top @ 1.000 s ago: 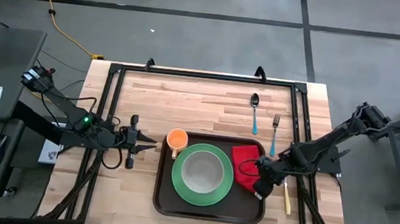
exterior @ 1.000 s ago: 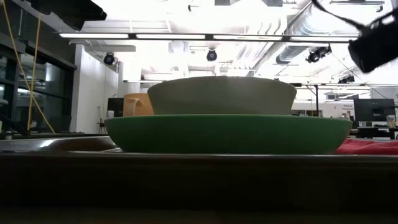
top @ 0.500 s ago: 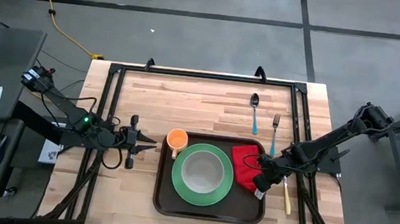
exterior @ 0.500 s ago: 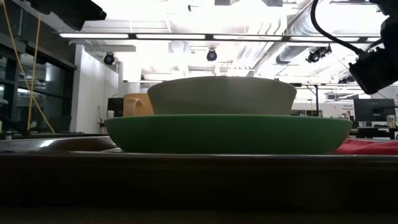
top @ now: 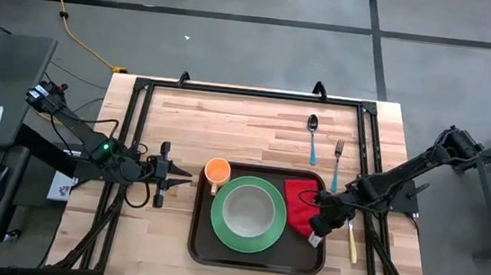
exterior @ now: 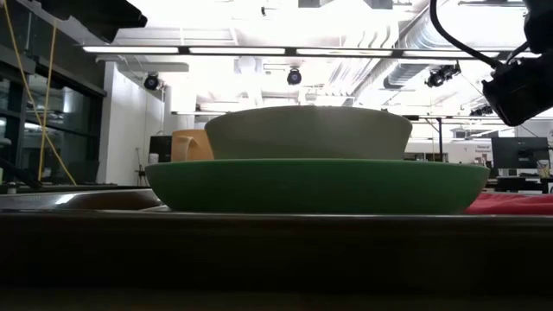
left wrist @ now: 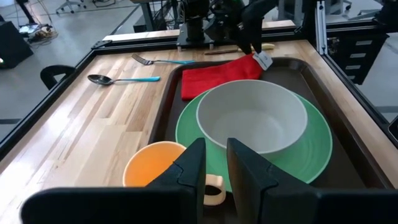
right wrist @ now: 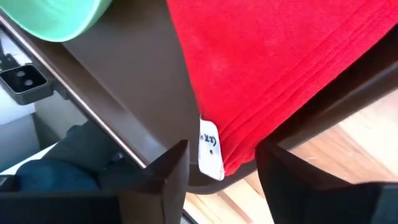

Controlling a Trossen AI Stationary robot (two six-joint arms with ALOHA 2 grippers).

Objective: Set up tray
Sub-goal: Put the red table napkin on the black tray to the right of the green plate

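Plate (top: 249,214), cup (top: 216,170), cloth (top: 300,203) crowd tray (top: 256,260).

Right end effector (top: 315,230) fingers apart, arm angled in from the right; left end effector (top: 180,178) nearly closed, arm raised.

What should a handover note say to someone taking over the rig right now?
Right hand: open, over the red cloth's near corner at the tray's right side, not gripping it.
Left hand: slightly open, empty, waiting left of the tray near the orange cup.
On the tray: green plate with bowl, cup, cloth.
Left to do: spoon, fork and a pale-handled utensil lie on the table outside the tray.
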